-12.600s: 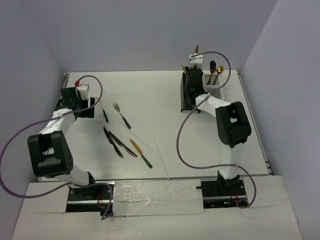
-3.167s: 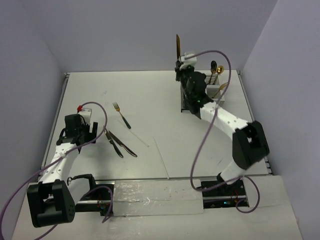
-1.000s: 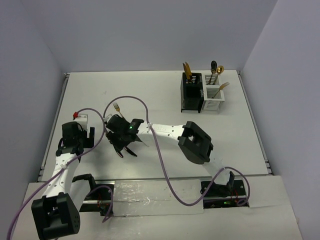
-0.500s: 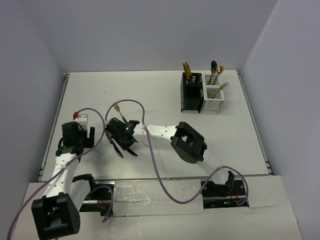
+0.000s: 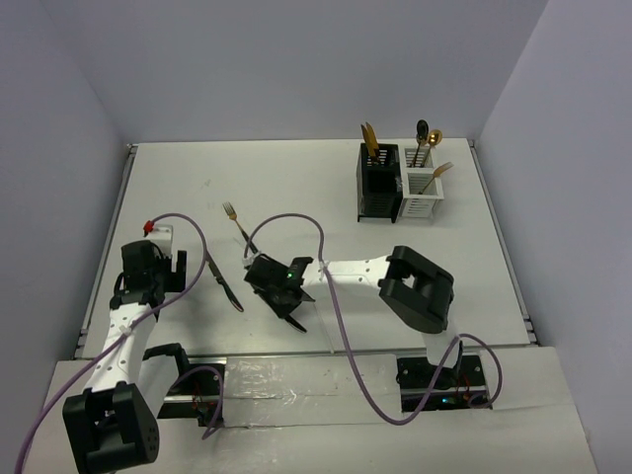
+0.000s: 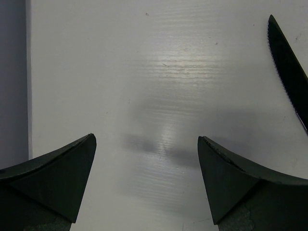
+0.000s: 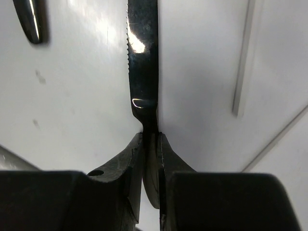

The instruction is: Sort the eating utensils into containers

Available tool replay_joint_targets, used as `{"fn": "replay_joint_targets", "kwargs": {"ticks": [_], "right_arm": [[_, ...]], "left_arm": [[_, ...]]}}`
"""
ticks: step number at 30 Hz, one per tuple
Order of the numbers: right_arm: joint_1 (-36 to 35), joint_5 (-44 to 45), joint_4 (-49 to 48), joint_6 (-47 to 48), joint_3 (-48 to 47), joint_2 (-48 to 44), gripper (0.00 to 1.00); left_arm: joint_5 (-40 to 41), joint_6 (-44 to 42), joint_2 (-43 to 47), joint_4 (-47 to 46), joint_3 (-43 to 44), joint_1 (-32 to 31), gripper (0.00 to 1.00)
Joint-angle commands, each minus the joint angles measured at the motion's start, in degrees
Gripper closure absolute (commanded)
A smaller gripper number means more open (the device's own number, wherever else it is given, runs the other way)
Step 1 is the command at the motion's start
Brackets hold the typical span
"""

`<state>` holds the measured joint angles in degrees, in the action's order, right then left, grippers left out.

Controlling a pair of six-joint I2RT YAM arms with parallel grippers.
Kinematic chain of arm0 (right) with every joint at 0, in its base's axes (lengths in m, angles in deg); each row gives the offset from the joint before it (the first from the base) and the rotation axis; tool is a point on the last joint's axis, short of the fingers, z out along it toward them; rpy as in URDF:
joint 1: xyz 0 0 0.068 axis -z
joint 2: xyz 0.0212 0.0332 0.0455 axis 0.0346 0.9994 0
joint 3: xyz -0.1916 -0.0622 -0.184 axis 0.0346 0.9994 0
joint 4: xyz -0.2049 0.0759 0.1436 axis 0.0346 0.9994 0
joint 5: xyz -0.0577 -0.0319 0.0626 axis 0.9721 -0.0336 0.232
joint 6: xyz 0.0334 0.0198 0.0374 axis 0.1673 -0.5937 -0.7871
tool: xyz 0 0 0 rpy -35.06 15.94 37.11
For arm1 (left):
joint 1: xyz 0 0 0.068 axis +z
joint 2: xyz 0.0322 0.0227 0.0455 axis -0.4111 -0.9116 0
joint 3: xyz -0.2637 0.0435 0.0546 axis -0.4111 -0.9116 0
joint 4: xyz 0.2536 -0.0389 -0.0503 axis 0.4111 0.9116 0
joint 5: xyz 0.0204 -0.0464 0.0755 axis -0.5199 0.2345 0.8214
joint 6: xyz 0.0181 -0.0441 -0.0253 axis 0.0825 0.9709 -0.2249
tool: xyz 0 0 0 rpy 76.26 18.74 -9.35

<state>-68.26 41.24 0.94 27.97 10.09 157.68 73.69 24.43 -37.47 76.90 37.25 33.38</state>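
My right gripper (image 7: 150, 134) is shut on a black knife (image 7: 143, 62), whose serrated blade sticks out ahead of the fingers. From above, that gripper (image 5: 288, 304) hangs over the middle of the near half of the table. A second black knife (image 5: 222, 281) lies to its left, and its blade (image 6: 288, 62) shows at the right edge of the left wrist view. My left gripper (image 6: 146, 138) stands open and empty over bare table, and sits at the left (image 5: 163, 267) in the top view. A gold fork (image 5: 237, 225) lies farther back. The black container (image 5: 375, 190) and white container (image 5: 420, 196) hold several utensils.
A thin white stick (image 7: 243, 62) lies right of the held blade, and the end of another dark utensil (image 7: 30, 19) shows at the upper left. Purple cables (image 5: 296, 219) loop above both arms. Grey walls close the table at the back and sides.
My right gripper has shut on the black knife and carried it right and nearer, away from the other knife. The left arm has moved nearer.
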Motion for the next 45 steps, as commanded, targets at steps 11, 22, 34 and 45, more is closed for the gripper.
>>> {"fn": "replay_joint_targets", "kwargs": {"ticks": [11, 22, 34, 45], "right_arm": [[-1.8, -1.6, 8.0, -0.2, 0.4, 5.4, 0.76], [-0.7, -2.4, 7.2, 0.8, -1.9, 7.5, 0.63], [-0.3, 1.9, 8.1, 0.3, -3.2, 10.2, 0.81], [-0.6, 7.7, 0.0, -0.5, 2.7, 2.7, 1.00]], "left_arm": [[-1.5, 0.3, 1.8, -1.8, 0.5, 0.5, 0.03], [-2.1, 0.3, 2.1, -1.9, 0.6, 0.6, 0.03], [-2.2, 0.3, 2.4, -1.9, 0.6, 0.6, 0.03], [-2.0, 0.4, 2.5, -1.8, 0.6, 0.6, 0.03]]}}
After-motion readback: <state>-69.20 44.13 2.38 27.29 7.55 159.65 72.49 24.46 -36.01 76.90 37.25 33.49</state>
